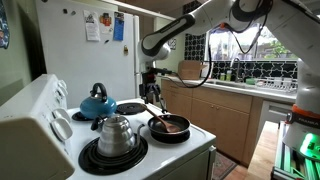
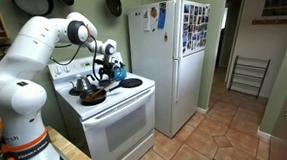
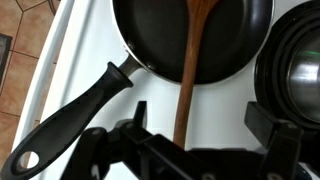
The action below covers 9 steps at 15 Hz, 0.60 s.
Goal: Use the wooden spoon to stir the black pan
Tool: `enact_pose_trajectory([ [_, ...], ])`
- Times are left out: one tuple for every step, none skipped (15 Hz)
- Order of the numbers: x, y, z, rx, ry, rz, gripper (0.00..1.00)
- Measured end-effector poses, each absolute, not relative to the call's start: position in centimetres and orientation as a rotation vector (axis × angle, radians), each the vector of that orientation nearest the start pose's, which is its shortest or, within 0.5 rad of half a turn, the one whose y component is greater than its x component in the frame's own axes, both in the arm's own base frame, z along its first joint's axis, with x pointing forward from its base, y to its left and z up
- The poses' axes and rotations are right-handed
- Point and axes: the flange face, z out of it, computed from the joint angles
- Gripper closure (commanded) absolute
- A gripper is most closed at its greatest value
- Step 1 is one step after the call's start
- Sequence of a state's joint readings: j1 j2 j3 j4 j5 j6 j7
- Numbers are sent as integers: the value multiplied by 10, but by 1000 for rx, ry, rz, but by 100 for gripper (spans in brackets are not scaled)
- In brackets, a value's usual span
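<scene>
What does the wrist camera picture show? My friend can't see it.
A wooden spoon has its bowl inside a black pan on a white stove, its handle running down to the gripper. The pan's dark handle points lower left; a shiny round object sits at right.

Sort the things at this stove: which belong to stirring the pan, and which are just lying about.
For the job:
wooden spoon
black pan
gripper

Just lying about:
steel kettle
blue kettle
fridge
</scene>
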State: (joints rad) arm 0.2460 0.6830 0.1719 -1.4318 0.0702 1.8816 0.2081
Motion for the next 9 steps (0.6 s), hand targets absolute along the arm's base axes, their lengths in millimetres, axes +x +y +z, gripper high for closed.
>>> enact_pose_trajectory([
  [644, 271, 276, -3005, -236, 420, 0],
  [645, 273, 272, -3003, -236, 435, 0],
  [646, 275, 268, -3003, -231, 445, 0],
  [647, 277, 264, -3004, -221, 456, 0],
  [648, 279, 260, -3007, -205, 470, 0],
  [648, 280, 255, -3011, -187, 484, 0],
  [649, 281, 251, -3014, -173, 501, 0],
  [649, 281, 247, -3017, -160, 515, 0],
  [650, 282, 243, -3018, -149, 530, 13],
])
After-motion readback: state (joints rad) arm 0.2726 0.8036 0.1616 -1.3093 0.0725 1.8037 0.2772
